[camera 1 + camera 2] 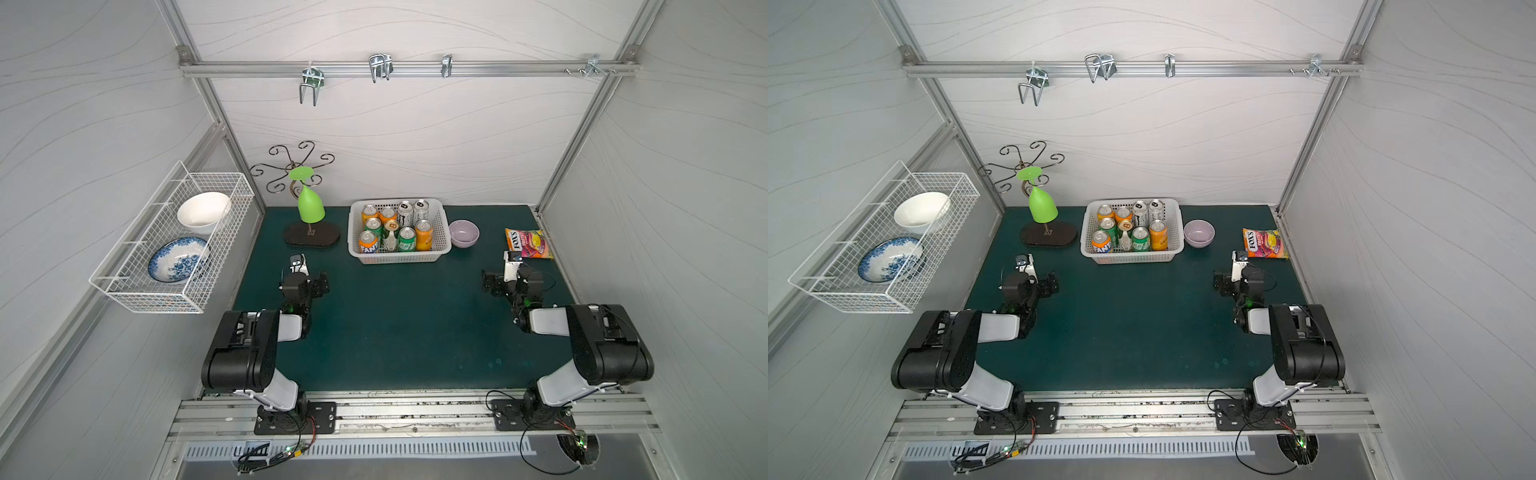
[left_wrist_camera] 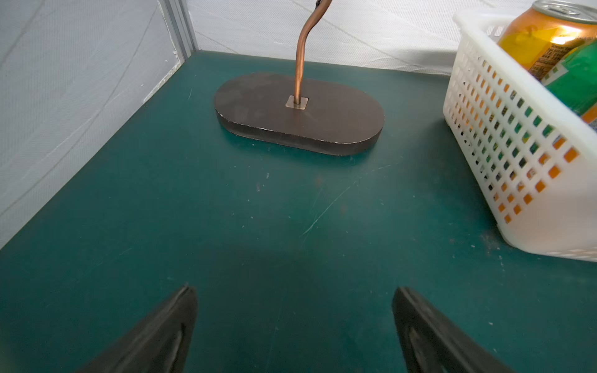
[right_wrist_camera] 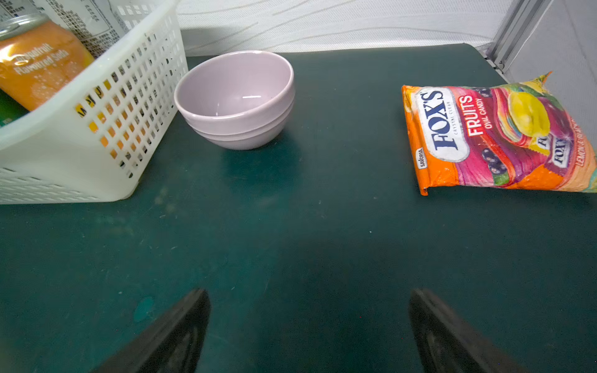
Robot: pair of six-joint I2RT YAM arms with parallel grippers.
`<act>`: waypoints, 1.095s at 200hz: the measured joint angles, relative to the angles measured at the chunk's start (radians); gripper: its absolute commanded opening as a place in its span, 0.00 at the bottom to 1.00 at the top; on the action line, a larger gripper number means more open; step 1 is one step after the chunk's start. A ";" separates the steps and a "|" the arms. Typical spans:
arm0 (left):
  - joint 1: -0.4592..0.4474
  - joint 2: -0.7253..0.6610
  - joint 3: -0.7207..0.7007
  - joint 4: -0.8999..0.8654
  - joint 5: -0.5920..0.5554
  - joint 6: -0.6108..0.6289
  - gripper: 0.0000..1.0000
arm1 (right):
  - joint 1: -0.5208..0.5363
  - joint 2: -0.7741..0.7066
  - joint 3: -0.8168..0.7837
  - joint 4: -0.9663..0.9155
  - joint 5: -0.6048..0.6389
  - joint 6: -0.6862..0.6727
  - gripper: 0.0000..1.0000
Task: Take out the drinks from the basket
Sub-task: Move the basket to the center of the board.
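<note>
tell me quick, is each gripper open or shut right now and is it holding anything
Left gripper: open, holding nothing.
Right gripper: open, holding nothing.

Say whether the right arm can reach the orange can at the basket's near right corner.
Probably yes: the right gripper is open, bare mat leads to the basket, the orange can is uncovered, the lilac bowl stands aside.
</note>
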 measured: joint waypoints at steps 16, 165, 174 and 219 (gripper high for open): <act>0.000 0.000 0.000 0.000 0.000 0.000 0.99 | 0.000 0.000 0.000 0.000 0.000 0.000 0.99; 0.000 -0.279 -0.005 -0.190 -0.060 -0.068 0.94 | -0.037 -0.217 0.073 -0.267 -0.010 0.037 0.99; 0.000 -0.345 -0.002 -0.235 -0.069 -0.093 0.93 | -0.039 -0.283 0.099 -0.323 -0.012 0.050 0.99; -0.006 -0.550 0.114 -0.563 -0.101 -0.208 0.93 | 0.060 -0.439 0.328 -0.630 -0.047 0.073 0.99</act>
